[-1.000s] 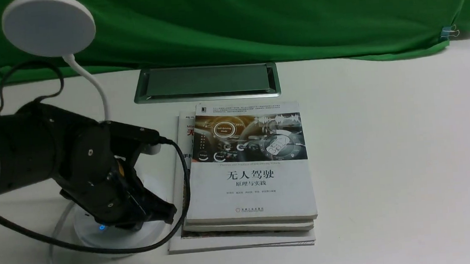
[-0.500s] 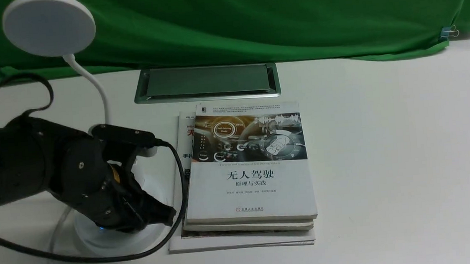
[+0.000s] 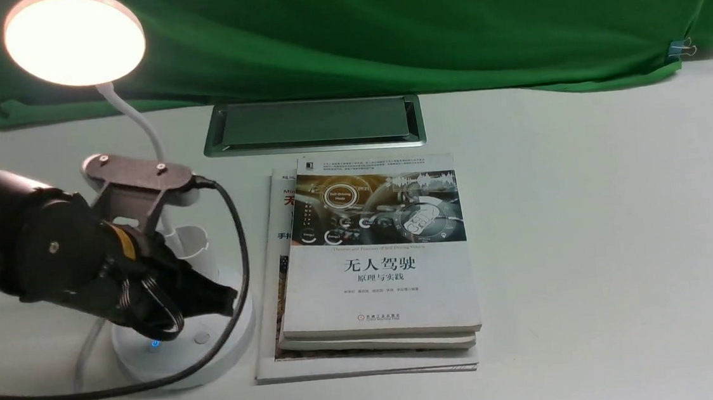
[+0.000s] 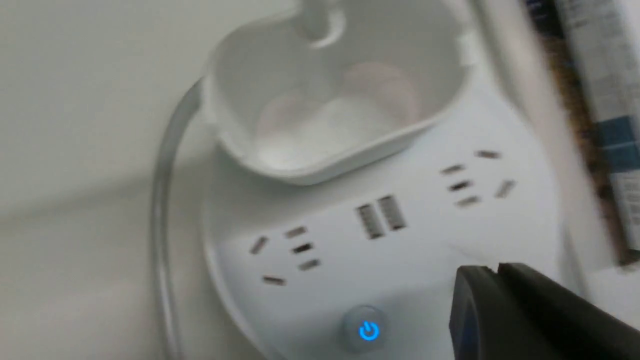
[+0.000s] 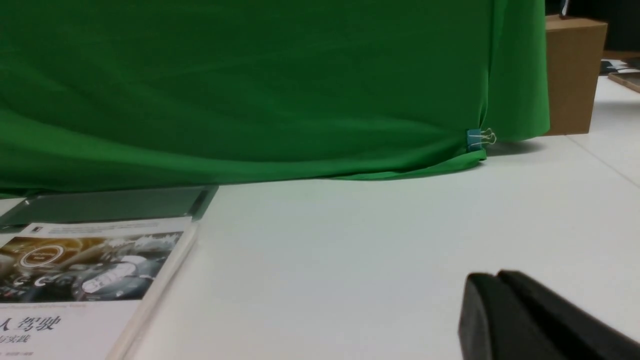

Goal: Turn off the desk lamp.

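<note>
The desk lamp's round disc head (image 3: 75, 39) glows warm at the far left on its thin white neck (image 3: 141, 128). Its round socket base (image 3: 185, 363) shows a blue-lit power button (image 3: 154, 343) and a grey button (image 3: 201, 337); the cup holder (image 3: 190, 248) stands behind them. My left gripper (image 3: 227, 297) is shut and empty just above the base, near the grey button. The left wrist view shows the base (image 4: 400, 250), the blue button (image 4: 368, 330), the cup holder (image 4: 340, 125) and the shut gripper (image 4: 492, 272). My right gripper (image 5: 492, 280) is shut, empty, over bare table.
A stack of books (image 3: 378, 268) lies right beside the lamp base. A recessed metal panel (image 3: 312, 125) sits behind the books. A green cloth (image 3: 381, 26) covers the back. The arm's black cable (image 3: 232, 235) loops around the base. A cardboard box (image 5: 572, 75) stands at the far right.
The lamp head was dark and is now lit. My left gripper has risen a little and shifted slightly left above the base, uncovering the cup holder and the grey button.
</note>
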{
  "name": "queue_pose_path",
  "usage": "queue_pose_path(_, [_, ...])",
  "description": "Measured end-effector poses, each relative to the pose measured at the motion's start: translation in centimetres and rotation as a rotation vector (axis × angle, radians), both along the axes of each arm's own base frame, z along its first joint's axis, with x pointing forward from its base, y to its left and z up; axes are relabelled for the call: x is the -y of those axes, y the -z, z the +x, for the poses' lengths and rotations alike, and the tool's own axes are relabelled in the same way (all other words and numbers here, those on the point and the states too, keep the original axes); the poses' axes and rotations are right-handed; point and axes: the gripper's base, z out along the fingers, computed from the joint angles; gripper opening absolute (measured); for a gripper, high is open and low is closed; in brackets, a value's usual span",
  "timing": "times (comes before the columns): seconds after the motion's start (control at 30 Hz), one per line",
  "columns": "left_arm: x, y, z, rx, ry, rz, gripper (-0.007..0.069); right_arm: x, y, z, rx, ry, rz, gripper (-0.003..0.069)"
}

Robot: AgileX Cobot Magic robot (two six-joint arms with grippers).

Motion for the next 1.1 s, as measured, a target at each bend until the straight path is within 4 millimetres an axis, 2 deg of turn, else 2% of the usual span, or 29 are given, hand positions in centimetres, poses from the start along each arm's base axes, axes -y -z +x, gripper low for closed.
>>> queue_pose_path(0.23, [0.7, 3.1, 1.0, -0.091, 0.027, -0.042, 0.0011, 0.0, 0.0, 0.0, 0.000, 0.000, 0.000, 0.0036])
queue_pose_path(0.5, [0.9, 3.5, 1.4, -0.108, 0.053, -0.036, 0.0011, 0.0, 0.0, 0.0, 0.000, 0.000, 0.000, 0.0036])
queue_pose_path(0.63, [0.8, 2.5, 0.9, -0.104, 0.049, -0.043, 0.0011, 0.0, 0.0, 0.0, 0.000, 0.000, 0.000, 0.0036])
queue_pose_path(0.7, [0.7, 1.0, 0.3, -0.082, 0.045, -0.055, 0.0011, 0.0, 0.0, 0.0, 0.000, 0.000, 0.000, 0.0036])
queue_pose_path(0.83, [0.0, -3.9, -2.1, 0.048, 0.051, -0.097, 0.0011, 0.0, 0.0, 0.0, 0.000, 0.000, 0.000, 0.0036])
queue_pose_path(0.87, [-0.1, -4.5, -2.4, 0.063, 0.052, -0.102, 0.0011, 0.0, 0.0, 0.0, 0.000, 0.000, 0.000, 0.0036])
queue_pose_path(1.03, [-1.8, -11.4, -7.3, 0.365, 0.074, -0.147, 0.0011, 0.0, 0.0, 0.0, 0.000, 0.000, 0.000, 0.0036])
queue_pose_path(1.1, [-2.4, -13.2, -8.6, 0.480, 0.077, -0.162, 0.0011, 0.0, 0.0, 0.0, 0.000, 0.000, 0.000, 0.0036])
